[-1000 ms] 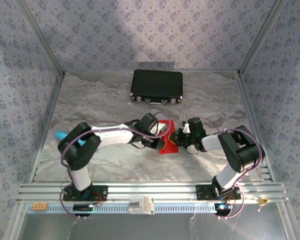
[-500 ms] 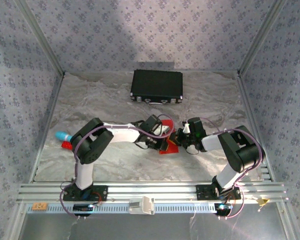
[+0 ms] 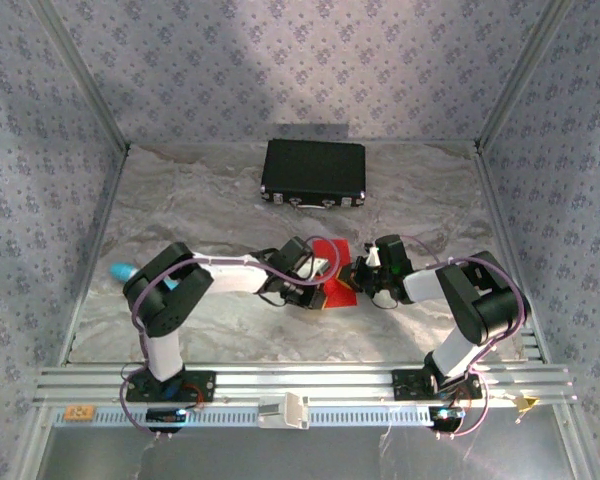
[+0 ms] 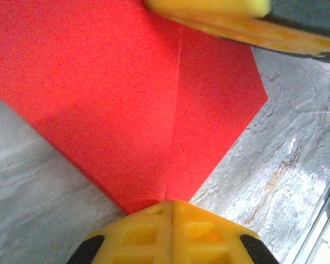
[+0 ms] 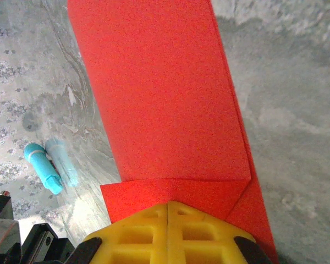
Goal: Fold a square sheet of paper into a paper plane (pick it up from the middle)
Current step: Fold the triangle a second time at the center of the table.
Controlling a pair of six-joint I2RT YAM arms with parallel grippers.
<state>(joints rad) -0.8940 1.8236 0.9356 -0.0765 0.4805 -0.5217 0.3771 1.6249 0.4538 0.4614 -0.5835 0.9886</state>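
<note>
In the top view, the square sheet of paper (image 3: pixel 333 292), already partly folded, sits mid-table between the two arms, well in front of the black case (image 3: pixel 314 172). The left gripper (image 3: pixel 318 272) meets it from the left and the right gripper (image 3: pixel 366 274) from the right. We judge the right gripper keeps the thin sheet in place so the left can press the crease. Both arms are bent at the elbow and reach low and inward, with their wrists nearly facing each other. A small turquoise object (image 3: pixel 121 270) lies by the left wall, away from the work.

From the left wrist, we see the left gripper (image 4: pixel 171 208) with its yellow fingers pressed together. The paper (image 4: pixel 121 93) narrows to a point right at their seam, and a fold line runs straight into it, so the fingers appear to press the sheet on its crease. The right gripper's finger (image 4: pixel 231 22) crosses the top edge over the far side of the paper. The marbled table (image 4: pixel 280 165) lies beneath.

From the right wrist, the right gripper (image 5: pixel 169 213) is likewise closed tight. The paper (image 5: pixel 159 93) runs away from it as a long folded strip, with a small flap turned over at the tips, seemingly nipped there. The turquoise object (image 5: pixel 43 168) rests on the table (image 5: pixel 297 126) off to the side.
</note>
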